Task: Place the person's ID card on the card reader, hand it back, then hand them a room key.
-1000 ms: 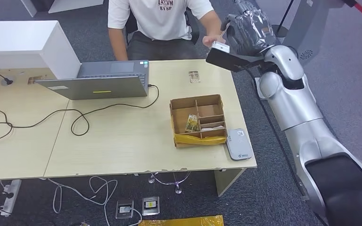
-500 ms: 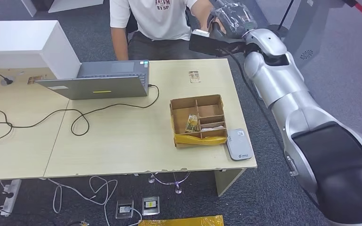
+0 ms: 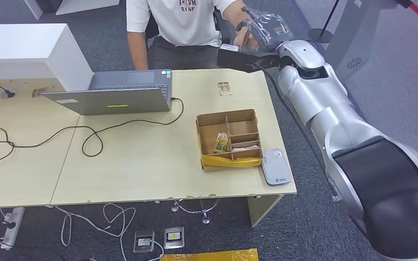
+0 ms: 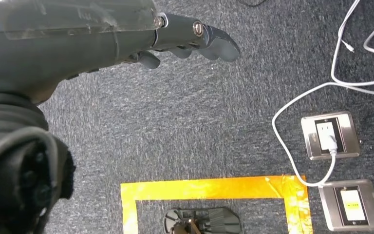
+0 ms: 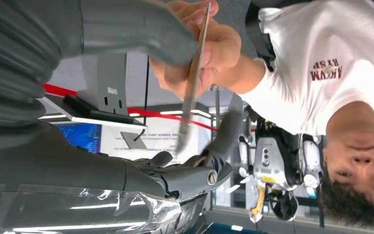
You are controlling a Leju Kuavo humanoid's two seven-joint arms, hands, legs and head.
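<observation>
Reaching past the desk's (image 3: 141, 163) far right corner, the right hand (image 3: 261, 30) meets the person's hand (image 5: 195, 48), which pinches a thin card (image 5: 192, 92) edge-on between the robot's thumb (image 5: 141, 29) and fingers (image 5: 195, 170). The fingers look spread around the card rather than pressed on it, so whether the robot has a grip I cannot tell. If the person lets go before the fingers close, the card could slip to the floor beyond the desk's far edge. The reader (image 3: 275, 166) lies at the near right corner, just beside the box (image 3: 228, 138); carrying a loosely held card that far risks dropping it. The left hand (image 4: 190, 41) hangs over the carpet, fingers loosely extended, holding nothing.
</observation>
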